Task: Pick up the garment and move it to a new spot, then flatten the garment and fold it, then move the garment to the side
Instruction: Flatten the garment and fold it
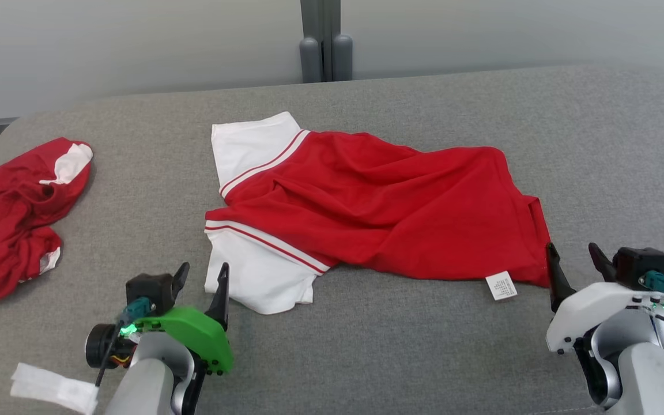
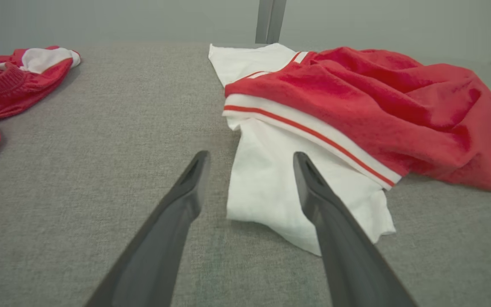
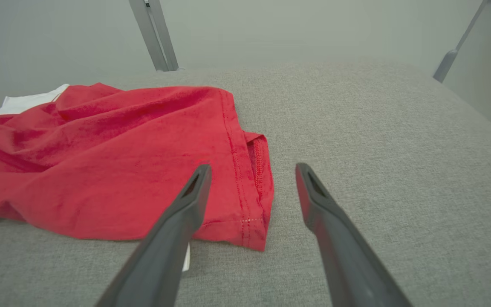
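Note:
A red garment (image 1: pixel 378 202) with white sleeves lies spread and wrinkled in the middle of the grey padded table (image 1: pixel 366 346), its care label at the near hem. My left gripper (image 1: pixel 202 276) stands open just before the near white sleeve (image 2: pixel 271 183), touching nothing. Over at the hem's right corner (image 3: pixel 249 200), my right gripper (image 1: pixel 577 262) is open too, with nothing between its fingers. In the left wrist view the left gripper (image 2: pixel 249 160) frames the sleeve's edge. In the right wrist view the right gripper (image 3: pixel 252 170) frames the hem corner.
A second red and white garment (image 1: pixel 15 213) lies crumpled at the table's left edge. A white paper scrap (image 1: pixel 52 389) sits at the near left. A grey post (image 1: pixel 325 40) stands behind the table's far edge. Bare grey table stretches to the right of the garment.

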Motion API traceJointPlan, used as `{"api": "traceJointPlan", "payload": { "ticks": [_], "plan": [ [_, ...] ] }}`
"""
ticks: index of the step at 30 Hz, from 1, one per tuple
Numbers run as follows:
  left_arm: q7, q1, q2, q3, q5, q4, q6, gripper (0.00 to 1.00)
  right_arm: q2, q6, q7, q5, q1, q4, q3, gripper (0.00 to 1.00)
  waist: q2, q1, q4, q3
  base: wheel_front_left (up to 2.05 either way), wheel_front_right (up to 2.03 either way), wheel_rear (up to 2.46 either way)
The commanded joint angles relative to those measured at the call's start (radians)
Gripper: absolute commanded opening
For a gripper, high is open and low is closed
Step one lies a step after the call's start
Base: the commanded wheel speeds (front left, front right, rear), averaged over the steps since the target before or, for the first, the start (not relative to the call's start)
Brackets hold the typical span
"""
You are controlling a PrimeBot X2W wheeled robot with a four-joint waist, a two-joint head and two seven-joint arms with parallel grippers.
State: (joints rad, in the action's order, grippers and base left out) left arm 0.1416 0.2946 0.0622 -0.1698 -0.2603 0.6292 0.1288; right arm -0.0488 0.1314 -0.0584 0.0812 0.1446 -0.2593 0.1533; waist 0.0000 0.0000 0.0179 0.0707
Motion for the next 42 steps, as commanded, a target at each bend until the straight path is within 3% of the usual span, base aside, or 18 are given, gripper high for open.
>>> {"api": "traceJointPlan", "payload": {
  "ticks": [1, 6, 23, 24, 25, 42],
  "plan": [
    [-0.026, 0.037, 0.004, 0.004, -0.01, 0.035, -0.01, 1.0, -0.002, -0.001, -0.04, 0.015, 0.024, -0.015, -0.003, 1.0, 0.0, 0.0, -0.006, 0.021, 0.0, 0.0, 0.0],
    [-0.137, 0.124, -0.004, 0.009, -0.041, 0.143, -0.045, 1.0, -0.002, -0.001, -0.146, 0.024, 0.073, -0.046, -0.029, 1.0, 0.0, 0.0, -0.017, 0.046, 0.0, 0.0, 0.0],
    [-0.245, 0.189, -0.011, -0.074, -0.191, 0.193, -0.027, 1.0, -0.003, -0.001, -0.176, 0.037, 0.059, -0.005, -0.038, 1.0, 0.0, 0.0, -0.028, 0.073, 0.0, 0.0, 0.0],
    [-0.248, 0.19, -0.01, -0.079, -0.193, 0.193, -0.029, 0.43, -0.003, -0.001, -0.177, 0.039, 0.055, 0.001, -0.039, 1.0, 0.0, 0.0, -0.029, 0.074, 0.0, 0.0, 0.0],
    [-0.25, 0.193, -0.01, -0.085, -0.189, 0.193, -0.034, 0.0, -0.003, -0.001, -0.181, 0.04, 0.05, 0.007, -0.04, 1.0, 0.0, 0.0, -0.03, 0.076, 0.0, 0.0, 0.0],
    [-0.147, 0.037, -0.01, -0.12, -0.194, 0.037, -0.117, 0.0, -0.003, -0.001, -0.262, 0.074, -0.118, 0.211, -0.002, 1.0, 0.0, 0.0, -0.016, 0.097, 0.0, 0.0, 0.0]
  ]
}}
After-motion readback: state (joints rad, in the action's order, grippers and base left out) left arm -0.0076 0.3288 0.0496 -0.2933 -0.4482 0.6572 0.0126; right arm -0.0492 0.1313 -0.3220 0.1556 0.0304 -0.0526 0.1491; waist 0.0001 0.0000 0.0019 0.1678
